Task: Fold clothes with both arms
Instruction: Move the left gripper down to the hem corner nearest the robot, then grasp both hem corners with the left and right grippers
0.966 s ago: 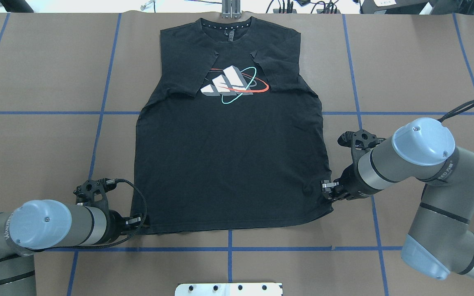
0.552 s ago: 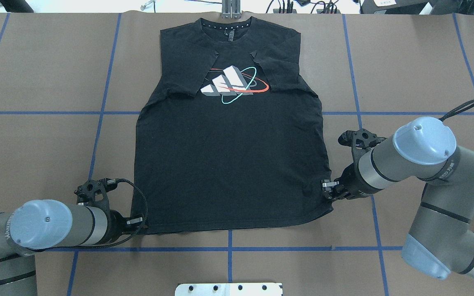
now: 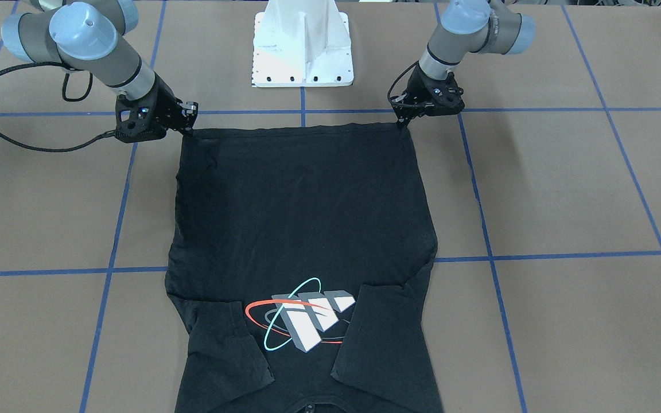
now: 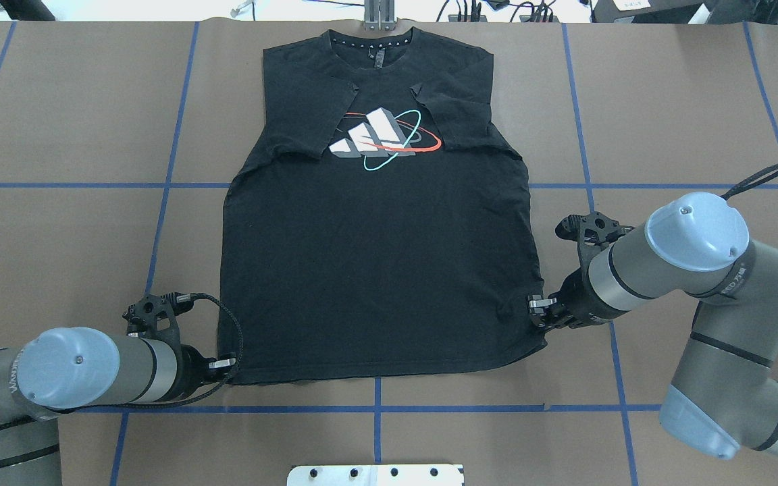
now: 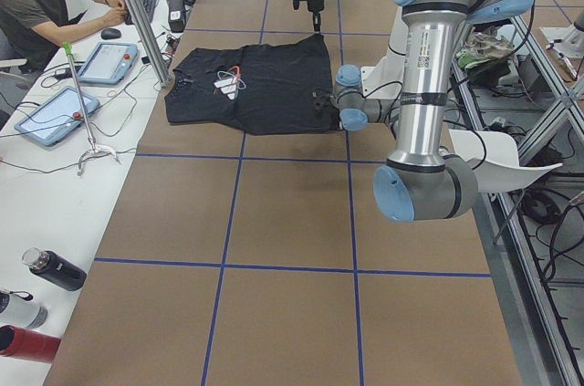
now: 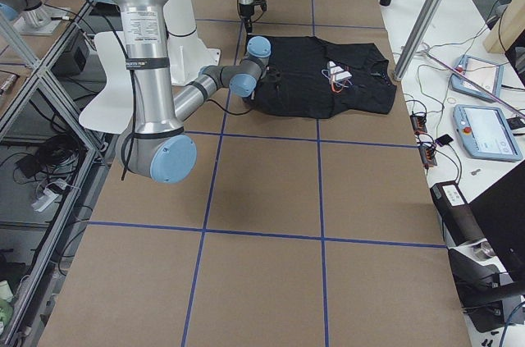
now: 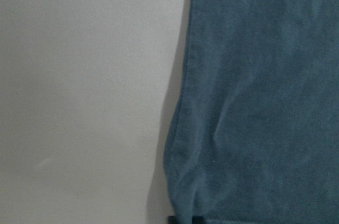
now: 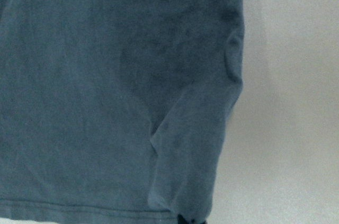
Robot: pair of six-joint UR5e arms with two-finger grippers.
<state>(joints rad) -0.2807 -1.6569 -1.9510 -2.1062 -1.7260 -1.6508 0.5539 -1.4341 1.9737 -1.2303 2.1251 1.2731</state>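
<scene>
The black T-shirt lies flat and print-up on the brown table, collar at the far edge and both sleeves folded in over the chest. My left gripper is low at the hem's left corner, shut on the cloth; in the left wrist view the fabric puckers toward the fingertip. My right gripper is shut on the shirt's right side edge just above the hem, where a small wrinkle gathers. In the front-facing view the left gripper and the right gripper sit at the two hem corners of the T-shirt.
The white pedestal base stands behind the hem, between the arms. Blue tape lines grid the table. A metal post is at the far edge by the collar. A seated person and tablets occupy the side desk.
</scene>
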